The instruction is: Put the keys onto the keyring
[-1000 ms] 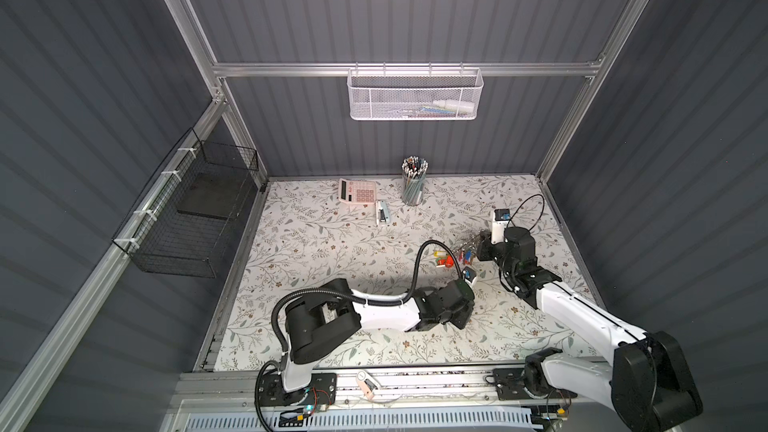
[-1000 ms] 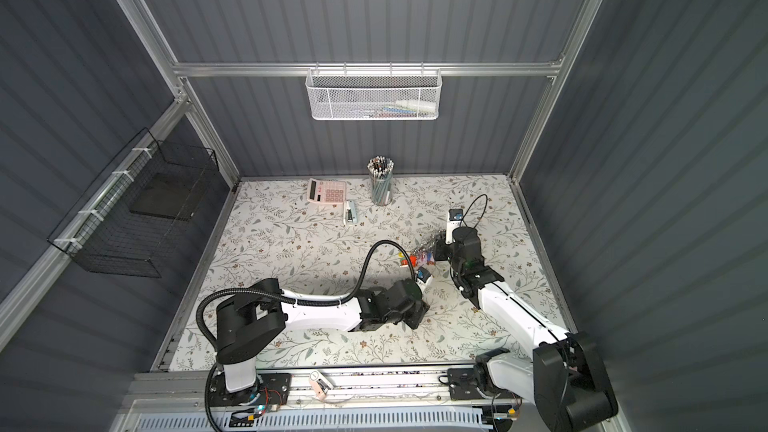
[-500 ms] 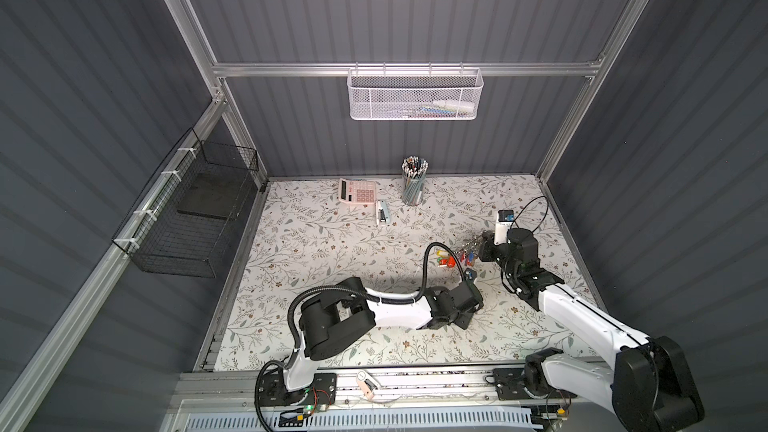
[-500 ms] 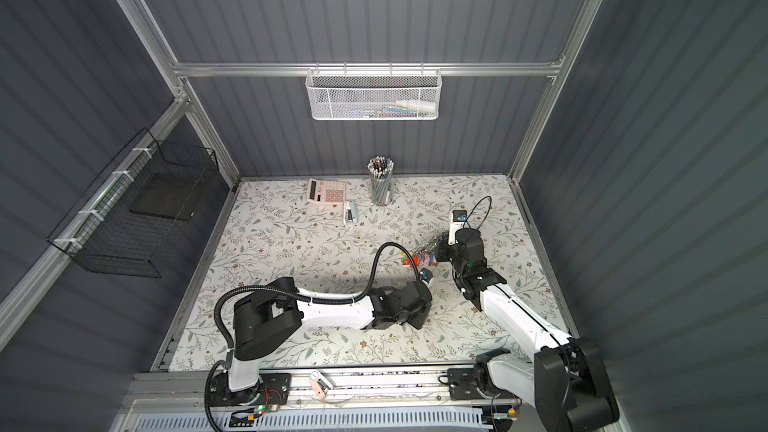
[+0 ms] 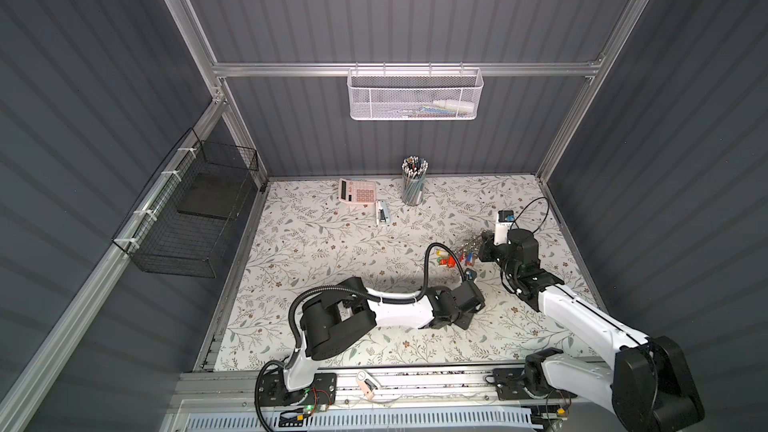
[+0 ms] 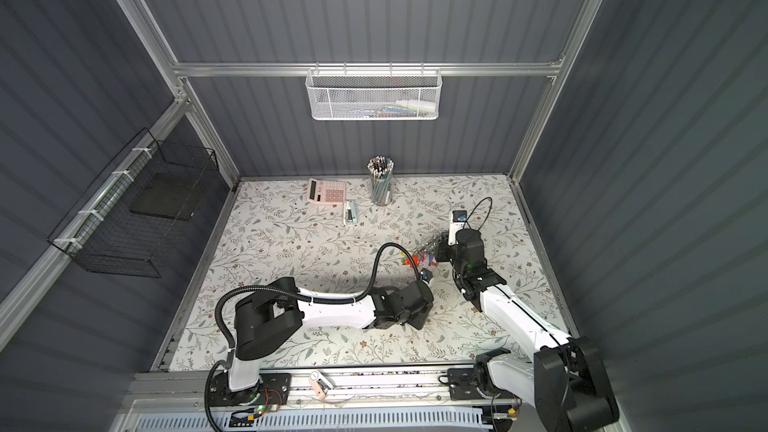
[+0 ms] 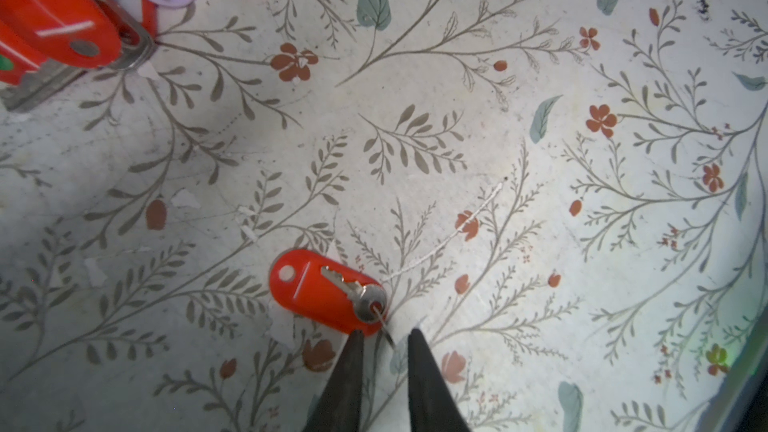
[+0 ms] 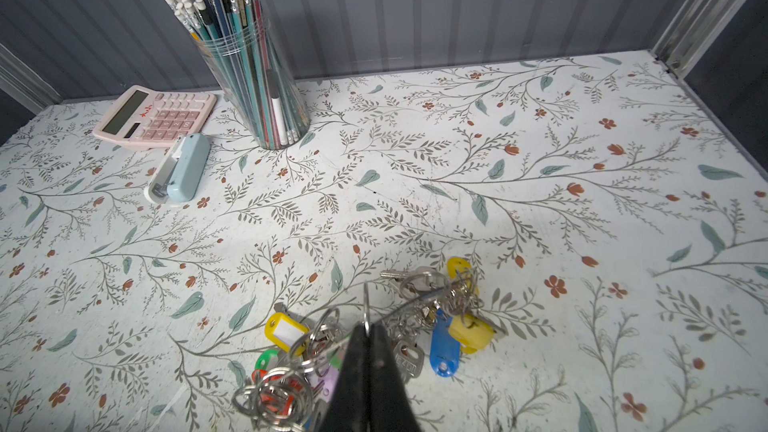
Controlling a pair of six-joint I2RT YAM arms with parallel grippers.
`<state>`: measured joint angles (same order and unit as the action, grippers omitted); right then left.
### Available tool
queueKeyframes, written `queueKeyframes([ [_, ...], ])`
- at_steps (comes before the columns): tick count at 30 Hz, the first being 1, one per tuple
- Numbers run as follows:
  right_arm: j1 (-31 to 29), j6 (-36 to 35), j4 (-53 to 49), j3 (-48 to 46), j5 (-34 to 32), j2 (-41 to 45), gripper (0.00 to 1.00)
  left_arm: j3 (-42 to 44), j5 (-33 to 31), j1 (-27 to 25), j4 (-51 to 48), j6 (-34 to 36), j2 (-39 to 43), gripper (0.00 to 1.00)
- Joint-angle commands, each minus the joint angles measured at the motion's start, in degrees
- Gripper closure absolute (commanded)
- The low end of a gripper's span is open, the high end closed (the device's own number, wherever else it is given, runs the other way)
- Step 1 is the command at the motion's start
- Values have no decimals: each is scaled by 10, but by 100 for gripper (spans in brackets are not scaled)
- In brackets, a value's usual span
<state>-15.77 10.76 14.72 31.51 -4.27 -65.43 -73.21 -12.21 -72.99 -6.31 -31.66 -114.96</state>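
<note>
Left wrist view: left hand (image 7: 384,336) has moved in and narrowed, tips just apart astride the split ring (image 7: 380,317) of the red-orange-tagged silver key (image 7: 324,290), flat on the table (image 7: 457,76) near the large flat grey metal keyring (image 8: 365,305). Right hand (image 8: 368,330) stays clamped on that keyring; pinch looks imminent, threading comes after.

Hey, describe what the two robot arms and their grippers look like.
Both arms have white links and bulky black joints. The left arm carries a thick black ribbed hose; the right arm has a thin black cable loop by a white wrist block. The left gripper and right gripper end in dark, tapering, pointed fingers.
</note>
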Motion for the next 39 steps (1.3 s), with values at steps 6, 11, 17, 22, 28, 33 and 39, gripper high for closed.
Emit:
queueKeyframes([
  [6, 3, 9, 34, -1, 8, 1, 100, -26, 4, -5, -23, -10, -17, 80],
  [11, 3, 9, 36, -3, 11, 0, 100, -38, 4, -5, -35, -14, -25, 79],
  [17, 3, 10, 39, -5, 14, -1, 100, -38, 3, -5, -37, -18, -27, 79],
  [22, 4, 10, 41, -5, 16, -1, 100, -39, 3, -5, -37, -19, -30, 82],
  [28, 4, 10, 42, -4, 17, -1, 100, -40, 3, -5, -39, -19, -30, 86],
  [33, 4, 10, 43, -5, 19, -2, 100, -40, 1, -4, -42, -20, -27, 92],
  [39, 4, 7, 42, -13, 16, 7, 100, -26, -18, -5, -49, -22, -9, 100],
])
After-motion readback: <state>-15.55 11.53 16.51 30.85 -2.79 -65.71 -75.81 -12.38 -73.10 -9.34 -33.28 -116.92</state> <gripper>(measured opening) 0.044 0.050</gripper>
